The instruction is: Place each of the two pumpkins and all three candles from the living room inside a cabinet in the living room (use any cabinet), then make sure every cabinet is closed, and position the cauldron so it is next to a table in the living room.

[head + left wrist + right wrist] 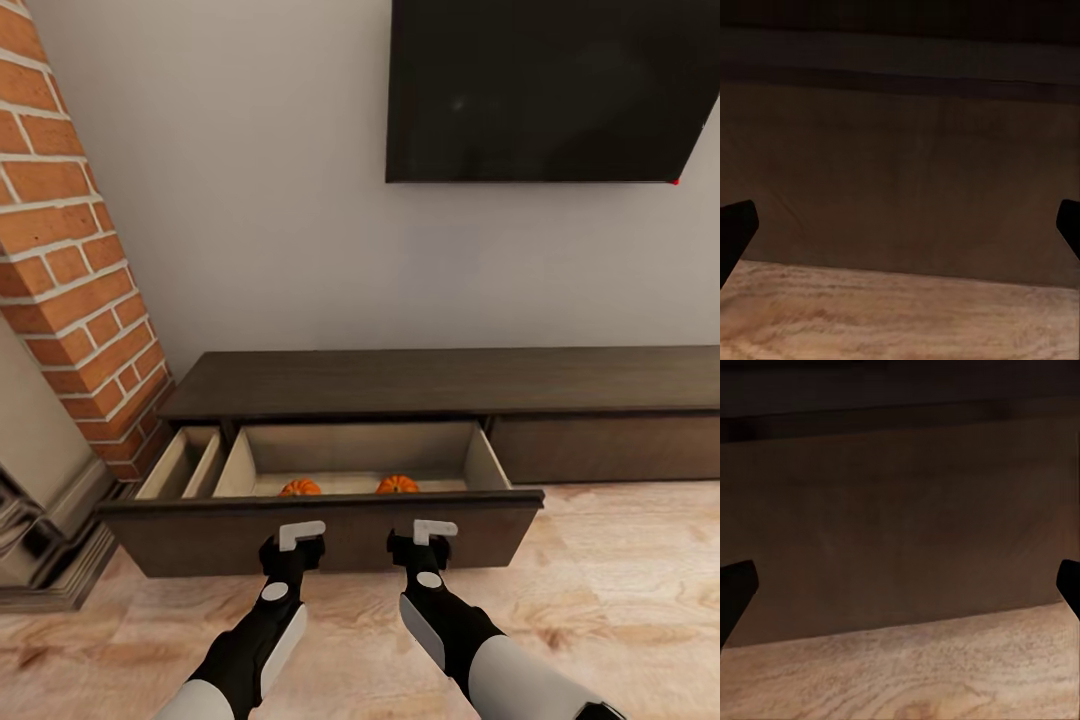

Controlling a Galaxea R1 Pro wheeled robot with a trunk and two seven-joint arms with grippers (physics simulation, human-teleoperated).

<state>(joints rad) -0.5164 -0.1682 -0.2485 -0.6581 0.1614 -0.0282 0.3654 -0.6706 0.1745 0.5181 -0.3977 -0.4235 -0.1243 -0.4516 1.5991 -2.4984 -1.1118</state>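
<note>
**Both hands at the open drawer, pumpkins inside**

The robot faces the cabinet point(440, 385), a long, low dark-brown unit set against the wall under a black wall-mounted screen point(545, 90), with a brick column point(75, 260) at the left. One wide drawer point(320, 535) stands pulled out over the wooden floor point(620, 590), and two small orange pumpkins, one point(300, 487) toward the left and one point(397, 484) toward the right, sit side by side on its pale floor just behind the front panel. The left hand point(296, 540) and the right hand point(428, 538) are both up against that panel's outer face, side by side, each roughly in line with a pumpkin. In both wrist views the fingers point(735, 229) point(735, 589) stand wide apart with only the brown panel and floor between them, gripping nothing. The drawer's long axis runs across the robot's front, and its travel back into the cabinet lies straight ahead of both hands, so a level push from the two together looks the likely way to shut it; neither arm is clearly nearer. No candles can be made out from this angle. No brand, label or writing can be read anywhere.
</note>
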